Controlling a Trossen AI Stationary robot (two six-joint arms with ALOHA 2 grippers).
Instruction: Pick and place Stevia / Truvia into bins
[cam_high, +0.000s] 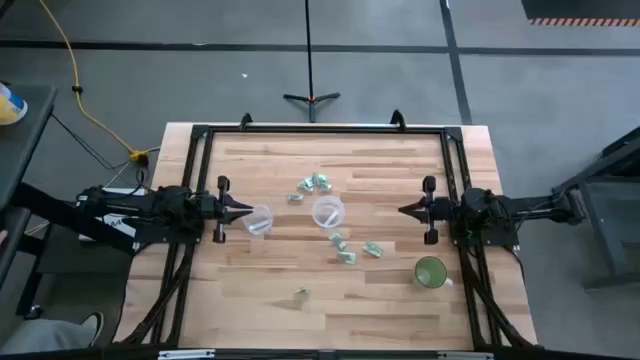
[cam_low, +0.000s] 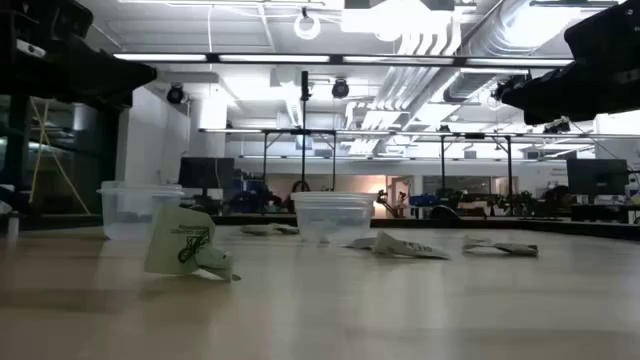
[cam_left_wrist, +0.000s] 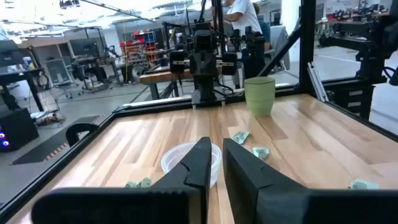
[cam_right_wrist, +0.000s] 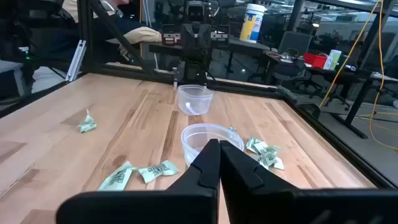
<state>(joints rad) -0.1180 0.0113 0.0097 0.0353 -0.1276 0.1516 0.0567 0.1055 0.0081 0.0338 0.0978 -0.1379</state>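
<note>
While sachets (cam_high: 345, 250) scatter centrally, edges bare

No text, brand, number or sign can be read in any view. The nearest sachet (cam_low: 183, 243) in the low view carries a dark green print, but its letters are too small to read. The white container with a blue label (cam_right_wrist: 251, 22) in the room behind the table is also not legible.
</note>
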